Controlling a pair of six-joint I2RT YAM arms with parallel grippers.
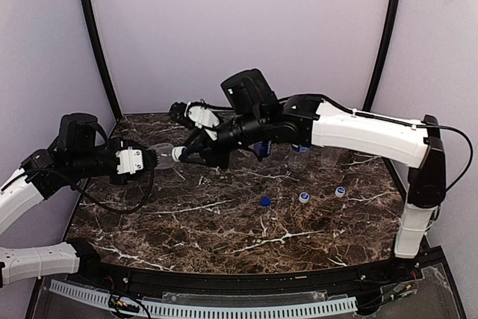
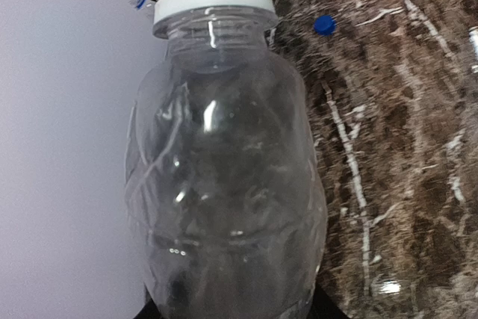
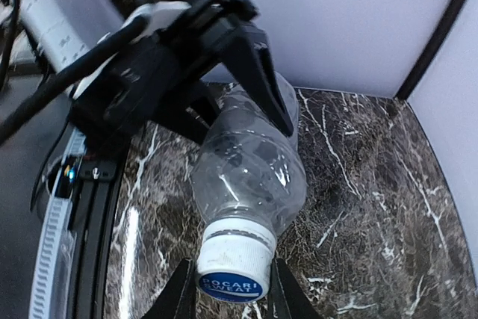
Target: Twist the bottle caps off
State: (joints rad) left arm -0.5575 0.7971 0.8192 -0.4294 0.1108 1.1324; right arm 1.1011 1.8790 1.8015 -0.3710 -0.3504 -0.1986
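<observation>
Clamps the clear bottle (image 2: 224, 207) in the left gripper (image 1: 149, 159), pinches its white cap (image 3: 233, 259) with the right gripper (image 1: 187, 156).

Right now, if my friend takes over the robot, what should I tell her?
Left gripper: shut on the clear bottle, holding it sideways above the table.
Right gripper: shut on that bottle's cap, which is still on the neck.
Done: three caps lie loose on the table, one blue cap and two pale caps. The other bottles stand at the back.
Left: twist off this last cap.
</observation>
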